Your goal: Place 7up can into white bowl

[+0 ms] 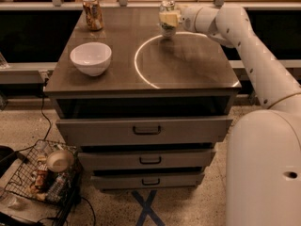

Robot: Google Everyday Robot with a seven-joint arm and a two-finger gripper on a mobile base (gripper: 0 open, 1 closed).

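The 7up can (167, 8), pale with a silver top, is upright above the far middle of the tabletop, over the back of a white ring marking (141, 74). My gripper (169, 19) reaches in from the right and is shut around the can's middle, its pale fingers (172, 19) covering the label. The can's base hangs just above the table. The white bowl (91, 58) sits empty and upright on the left part of the tabletop, well to the left of and nearer than the can.
A brownish-orange patterned can (92, 13) stands at the far left corner. The table (188, 65) is a drawer cabinet with three drawers. A wire basket (42, 178) of clutter with a tan bowl sits on the floor at the lower left. My white arm and base fill the right side.
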